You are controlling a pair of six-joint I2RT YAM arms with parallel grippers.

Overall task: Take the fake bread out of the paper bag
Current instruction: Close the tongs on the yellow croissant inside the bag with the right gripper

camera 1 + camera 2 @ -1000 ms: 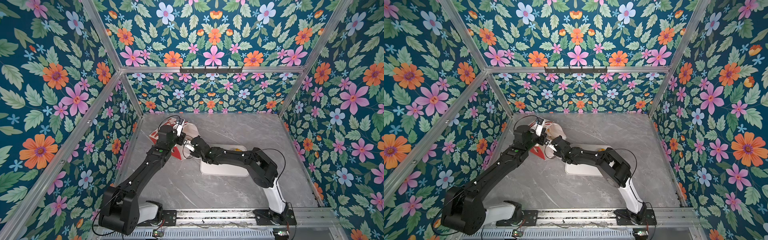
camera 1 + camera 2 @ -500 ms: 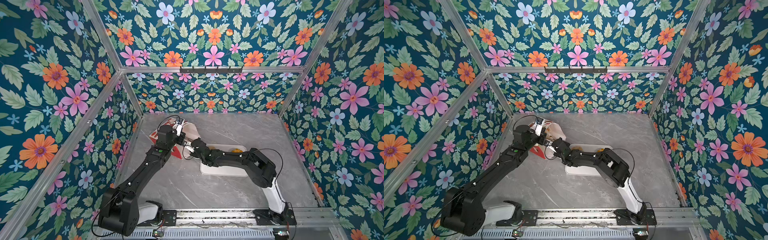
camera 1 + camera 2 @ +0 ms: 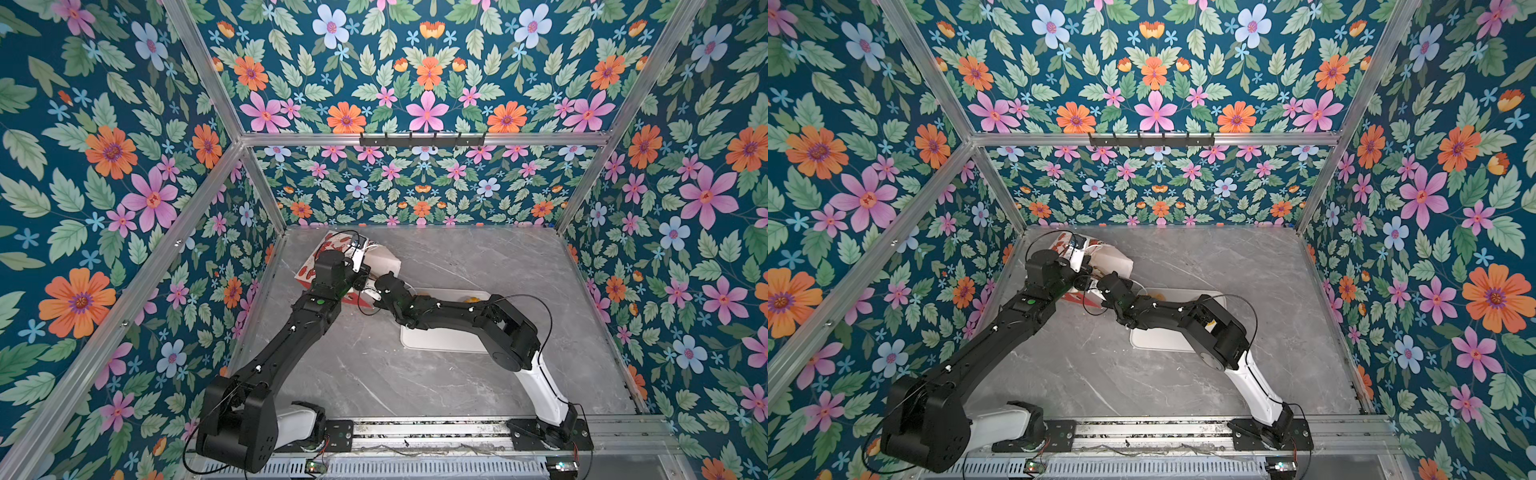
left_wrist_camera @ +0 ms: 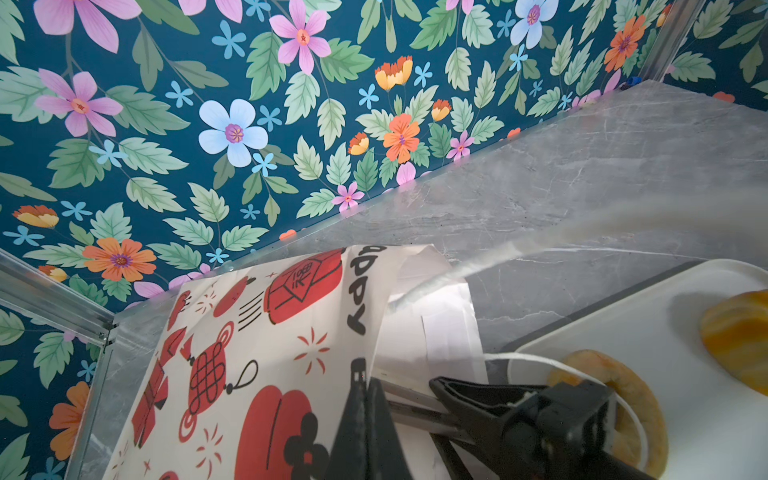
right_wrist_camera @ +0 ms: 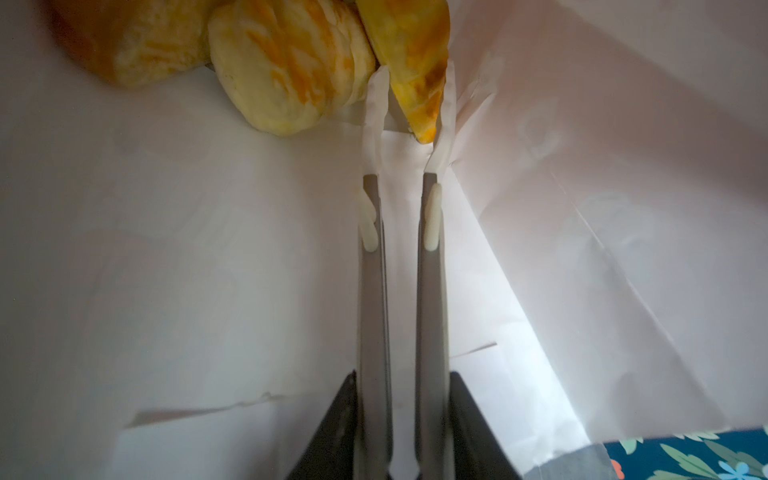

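Note:
The paper bag [image 3: 330, 253] lies tilted at the back left of the table, white with red prints in the left wrist view [image 4: 249, 332]. My left gripper [image 4: 368, 374] is shut on the bag's rim, holding the mouth up. My right gripper [image 5: 409, 104] reaches deep inside the bag's white interior [image 5: 166, 249]. Its long taped fingertips [image 5: 376, 104] close on the pointed end of a golden piece of fake bread [image 5: 415, 62]. Two more pale yellow pastries [image 5: 291, 70] lie beside it at the bag's bottom. In both top views the right fingers are hidden inside the bag.
A flat white tray [image 3: 436, 340] lies right of the bag under the right arm, holding a ring doughnut [image 4: 623, 399] and another yellow pastry [image 4: 739, 340]. The bag's cord handle [image 4: 540, 357] loops across the tray's edge. Flowered walls stand close behind and left of the bag.
My right gripper has edged slightly further into the bag and its fingers have narrowed a little. The left gripper has stayed put, but the bag has shifted and changed shape.

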